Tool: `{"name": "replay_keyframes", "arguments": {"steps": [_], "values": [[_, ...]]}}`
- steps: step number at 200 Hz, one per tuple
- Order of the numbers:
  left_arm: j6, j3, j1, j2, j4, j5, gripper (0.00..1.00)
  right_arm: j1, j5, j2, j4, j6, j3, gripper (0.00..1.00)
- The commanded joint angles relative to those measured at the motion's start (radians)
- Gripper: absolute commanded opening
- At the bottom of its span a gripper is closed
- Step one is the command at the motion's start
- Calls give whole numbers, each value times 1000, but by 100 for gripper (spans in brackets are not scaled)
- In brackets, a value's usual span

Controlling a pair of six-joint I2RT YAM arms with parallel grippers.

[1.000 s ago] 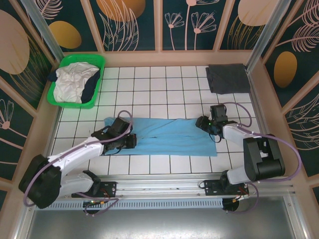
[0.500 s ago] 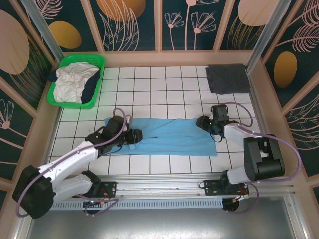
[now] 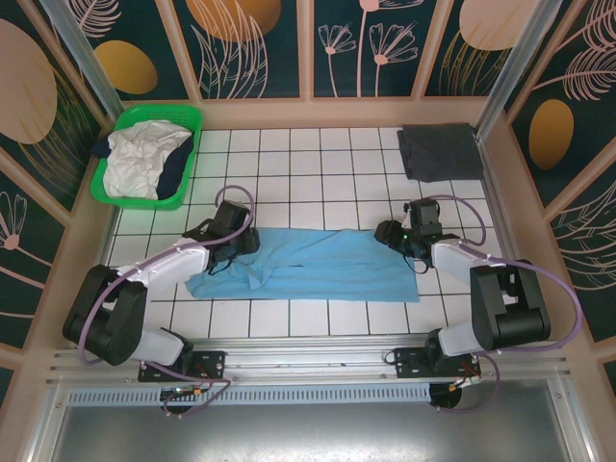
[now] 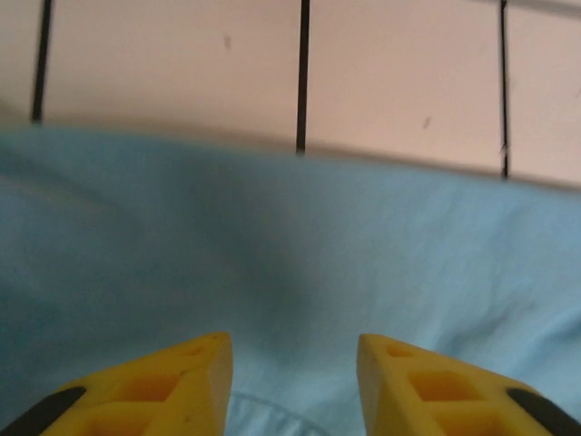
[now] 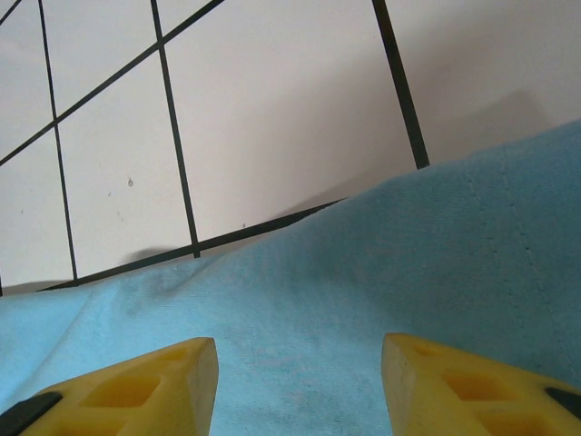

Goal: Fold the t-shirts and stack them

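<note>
Light blue tee (image 3: 318, 262): lies on the white tiled table (image 3: 318, 164) as a long band running left to right, between the two arms. Left end is rumpled, right end smoother.
Fold state: looks folded lengthwise once with the sleeves tucked in, though the top view is too coarse to be sure.
Left gripper (image 3: 235, 243): at the band's left end, on its far edge. The wrist view shows the yellow fingers (image 4: 182, 381) standing moderately apart, with blue cloth under the gap and nothing pinched.
Right gripper (image 3: 392, 234): at the band's right end, far edge. Its fingers (image 5: 136, 391) are spread fairly wide over the cloth near the hem, bare tile beyond, and nothing is gripped.
Contact: cannot tell whether either pair of tips touches the fabric.
Dark grey tee (image 3: 440, 152): folded, in the far right corner, well apart from the blue one. Likely the base of the stack.
Green basket (image 3: 164, 112): far left corner, with a white tee (image 3: 135, 164) and navy cloth (image 3: 175, 178) heaped inside, unfolded.
Step in hand: folding the blue tee, part-way through. Both grippers are lined up on the far edge.
Next move calls for: the left gripper alone tidying the rumpled left end, the right staying nearly still, so the band doesn't skew as it is folded over.
Watch: at the rumpled left end a pinch may catch uneven layers.
</note>
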Motion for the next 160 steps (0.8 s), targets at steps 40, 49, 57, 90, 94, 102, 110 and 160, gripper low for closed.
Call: {"name": "replay_keyframes", "arguments": {"steps": [40, 49, 57, 90, 94, 102, 110, 160], "values": [[-181, -236, -13, -216, -26, 118, 35, -1, -31, 65, 51, -9, 19, 53], [-205, -262, -22, -240, -42, 120, 34, -2, -35, 70, 59, -9, 19, 53], [-228, -276, -34, -264, -67, 99, 33, -2, -34, 73, 65, -6, 21, 53], [-291, -297, -58, -363, -148, 63, 32, -2, -58, 85, 89, -3, 27, 53], [-301, -297, -59, -374, -161, 53, 32, -1, -61, 88, 93, -3, 28, 53], [-320, -298, -61, -396, -192, 38, 32, -1, -64, 96, 97, -3, 28, 54], [-334, -302, -66, -416, -210, 33, 33, -1, -65, 103, 101, -2, 27, 54], [-381, -308, -77, -434, -229, -47, 36, 3, -85, 138, 131, 3, 18, 54]]}}
